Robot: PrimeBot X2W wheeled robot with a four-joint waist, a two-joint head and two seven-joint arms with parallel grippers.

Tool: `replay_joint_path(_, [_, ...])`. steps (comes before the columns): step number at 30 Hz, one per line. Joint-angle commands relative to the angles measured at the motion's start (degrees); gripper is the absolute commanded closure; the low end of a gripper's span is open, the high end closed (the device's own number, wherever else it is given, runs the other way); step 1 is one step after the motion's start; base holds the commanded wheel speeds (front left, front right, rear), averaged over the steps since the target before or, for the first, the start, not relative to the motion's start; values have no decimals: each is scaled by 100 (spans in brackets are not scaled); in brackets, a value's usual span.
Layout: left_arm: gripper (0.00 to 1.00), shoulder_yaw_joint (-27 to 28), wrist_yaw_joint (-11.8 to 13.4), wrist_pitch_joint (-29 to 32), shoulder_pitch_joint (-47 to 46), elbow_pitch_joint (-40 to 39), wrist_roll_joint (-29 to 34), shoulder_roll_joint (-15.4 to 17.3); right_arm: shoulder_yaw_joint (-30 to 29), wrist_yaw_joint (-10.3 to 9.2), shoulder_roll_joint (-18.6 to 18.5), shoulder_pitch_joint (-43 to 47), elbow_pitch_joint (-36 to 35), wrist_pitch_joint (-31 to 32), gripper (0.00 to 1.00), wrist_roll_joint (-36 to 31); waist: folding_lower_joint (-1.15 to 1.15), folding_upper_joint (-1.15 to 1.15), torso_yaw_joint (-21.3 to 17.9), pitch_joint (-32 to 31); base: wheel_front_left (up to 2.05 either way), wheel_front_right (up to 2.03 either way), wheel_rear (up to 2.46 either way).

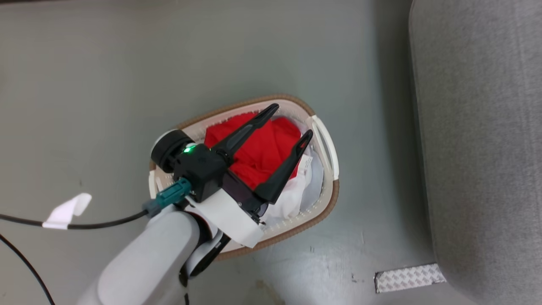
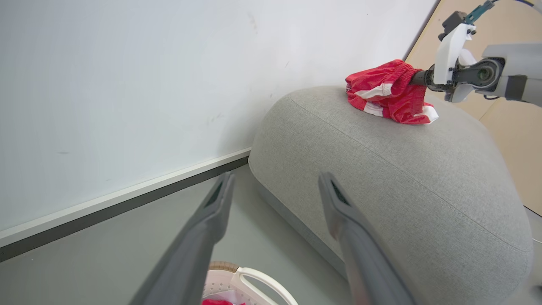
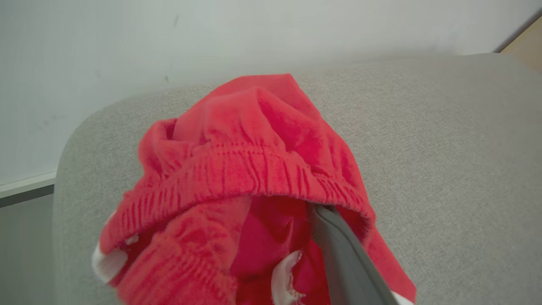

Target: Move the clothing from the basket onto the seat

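One red garment (image 2: 387,94) on seat (image 2: 402,178), second red garment (image 1: 266,153) in basket (image 1: 335,192) (left tool (image 1: 292,120) gaping empty; right tool (image 2: 419,78) unclear).

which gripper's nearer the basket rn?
Left. The left gripper hangs open right above the basket, over the red clothing in it. The right gripper is off at the seat, tucked into red shorts lying there.

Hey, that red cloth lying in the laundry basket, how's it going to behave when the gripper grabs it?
Probably floppy: the red cloth lies crumpled in folds in the basket, so it should sag and trail from a pinch. Likely light, as it looks like thin fabric. It may drag along the white cloth bunched against it, so a slow lift seems wise.
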Motion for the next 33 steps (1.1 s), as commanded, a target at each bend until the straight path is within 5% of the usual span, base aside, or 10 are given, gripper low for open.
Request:
replay_joint_path(1, [0, 16, 8, -60, 80, 48, -25, 3, 74, -13, -27, -24, 21, 46, 0, -38, -1, 0, -13, -148, 0, 0, 0])
replay_joint_path(10, [0, 62, 102, -306, 444, 400, -274, -85, 742, -13, -141, 497, -436, 328, 0, 10, -1, 0, -93, -1130, 0, 0, 0])
replay_joint_path(18, [0, 209, 246, -514, 883, 630, -501, -169, 1284, -13, -203, 1158, -1682, 509, 0, 427, -1, 0, -12, -2177, 0, 0, 0])
replay_joint_path(25, [0, 495, 443, -616, 1191, 697, -691, -164, 1697, -13, -214, 1825, -2812, 196, 0, 949, -1, 0, 198, -2857, 0, 0, 0])
replay_joint_path(33, [0, 1172, 789, -675, 1686, 688, -822, 40, 1883, -13, 200, 2548, -3706, -471, 0, 1099, -1, 0, 478, -3336, 0, 0, 0])
